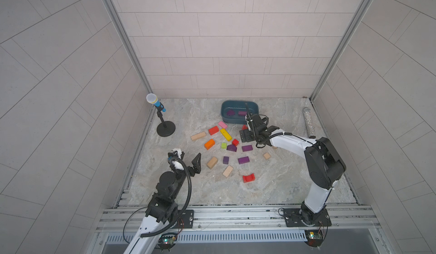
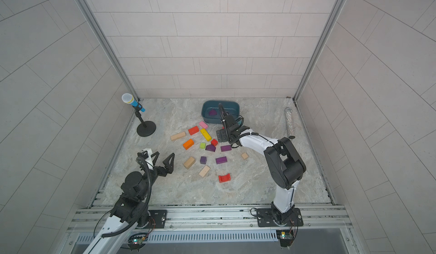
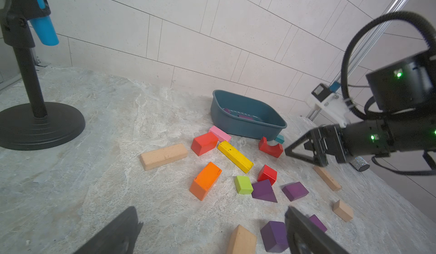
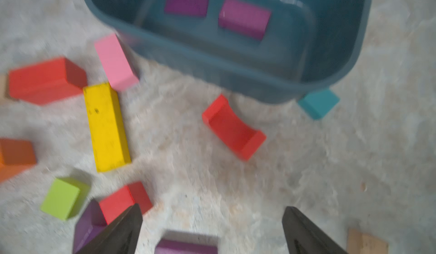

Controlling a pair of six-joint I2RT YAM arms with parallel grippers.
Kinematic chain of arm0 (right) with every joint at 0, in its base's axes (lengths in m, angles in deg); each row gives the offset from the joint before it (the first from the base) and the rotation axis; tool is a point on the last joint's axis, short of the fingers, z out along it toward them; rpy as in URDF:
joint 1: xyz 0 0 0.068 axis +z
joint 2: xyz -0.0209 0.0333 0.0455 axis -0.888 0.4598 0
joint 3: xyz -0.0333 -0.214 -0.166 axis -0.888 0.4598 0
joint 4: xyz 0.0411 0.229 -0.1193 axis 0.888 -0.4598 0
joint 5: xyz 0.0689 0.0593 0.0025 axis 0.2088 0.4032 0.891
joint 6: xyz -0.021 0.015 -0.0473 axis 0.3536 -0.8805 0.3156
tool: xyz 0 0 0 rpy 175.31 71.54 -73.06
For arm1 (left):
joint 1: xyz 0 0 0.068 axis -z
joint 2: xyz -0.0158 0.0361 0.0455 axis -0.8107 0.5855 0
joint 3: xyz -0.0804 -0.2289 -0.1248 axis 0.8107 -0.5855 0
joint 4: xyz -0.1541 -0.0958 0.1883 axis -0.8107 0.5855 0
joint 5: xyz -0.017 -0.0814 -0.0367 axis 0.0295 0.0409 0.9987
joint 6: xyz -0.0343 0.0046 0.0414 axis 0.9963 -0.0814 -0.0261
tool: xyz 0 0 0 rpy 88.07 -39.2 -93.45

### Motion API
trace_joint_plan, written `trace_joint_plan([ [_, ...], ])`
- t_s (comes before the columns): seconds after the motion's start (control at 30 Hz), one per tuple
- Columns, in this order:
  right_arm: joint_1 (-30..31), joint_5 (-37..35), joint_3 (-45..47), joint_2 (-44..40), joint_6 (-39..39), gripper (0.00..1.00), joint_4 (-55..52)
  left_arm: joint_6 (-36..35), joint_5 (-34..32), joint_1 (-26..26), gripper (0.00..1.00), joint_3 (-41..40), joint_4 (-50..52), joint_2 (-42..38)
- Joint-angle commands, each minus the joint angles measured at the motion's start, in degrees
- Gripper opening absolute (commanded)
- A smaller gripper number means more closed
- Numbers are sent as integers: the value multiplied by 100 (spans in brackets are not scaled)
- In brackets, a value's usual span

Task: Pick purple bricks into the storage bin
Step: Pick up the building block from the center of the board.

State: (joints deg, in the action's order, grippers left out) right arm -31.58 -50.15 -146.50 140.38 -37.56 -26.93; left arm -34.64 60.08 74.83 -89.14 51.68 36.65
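Left gripper (image 2: 162, 159): jaws wide apart, empty, above left side of table (image 2: 247, 189). Right gripper (image 4: 212, 217): jaws spread, nothing between them, just in front of bin (image 1: 233, 105). Two purple bricks (image 4: 245, 18) lie side by side inside bin. Four more on table: peaked brick (image 1: 232, 148), flat brick (image 1: 247, 148), cube-like brick (image 1: 226, 160), second flat brick (image 1: 243, 160). Label (image 3: 318, 90) on right wrist camera too small to read.

Smooth plastic storage bin (image 3: 245, 126)
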Motion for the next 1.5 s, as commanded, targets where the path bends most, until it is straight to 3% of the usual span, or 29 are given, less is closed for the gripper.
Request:
trace_joint_plan([
  [0.0, 108, -176, 321, -581, -230, 97, 226, 26, 21, 18, 100, -107, -172, 19],
  [0.2, 279, -50, 945, -992, -358, 96, 427, 17, 30, 18, 100, -95, -135, -20],
  [0.43, 279, 388, 1089, -576, -434, 94, 717, 28, 38, 17, 100, -78, 14, -169],
  [0.87, 297, 532, 1091, 89, -552, 92, 1070, 29, 37, 22, 100, -69, 2, -127],
  [1.23, 297, 375, 1116, 281, -569, 74, 1098, 41, 45, 24, 100, -86, -97, -19],
  [1.47, 301, 379, 1124, 299, -600, 70, 1098, 33, 39, 17, 100, -86, -93, -25],
])
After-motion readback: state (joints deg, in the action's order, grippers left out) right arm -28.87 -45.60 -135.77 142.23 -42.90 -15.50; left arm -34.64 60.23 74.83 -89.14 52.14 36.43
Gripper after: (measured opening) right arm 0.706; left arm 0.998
